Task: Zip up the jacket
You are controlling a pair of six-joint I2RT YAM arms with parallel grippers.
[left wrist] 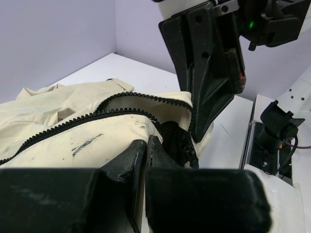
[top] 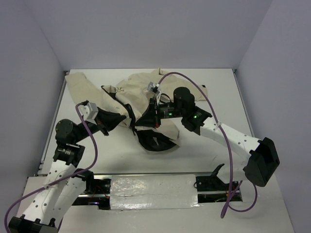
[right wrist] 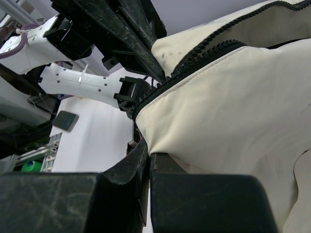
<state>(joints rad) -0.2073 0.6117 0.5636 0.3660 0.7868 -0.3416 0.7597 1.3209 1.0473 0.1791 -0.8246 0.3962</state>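
The cream jacket (top: 141, 90) lies bunched at the middle back of the table, with its black lining (top: 154, 141) turned out toward the front. A small dark star logo (top: 118, 89) shows on it. My left gripper (top: 124, 116) is shut on the jacket's lower edge beside the dark zipper teeth (left wrist: 97, 114), and cream fabric (left wrist: 73, 141) rises over its closed jaws. My right gripper (top: 155, 115) is shut on a fold of the cream fabric (right wrist: 228, 111) just below the zipper teeth (right wrist: 194, 60). The two grippers are close together, holding this part of the jacket up off the table. The zipper slider is not visible.
Lavender walls enclose the white table (top: 218, 92) at the back and both sides. Purple cables (top: 194, 82) loop over both arms. A crinkled reflective sheet (top: 153, 191) and a black bracket (top: 217, 171) are at the near edge between the arm bases.
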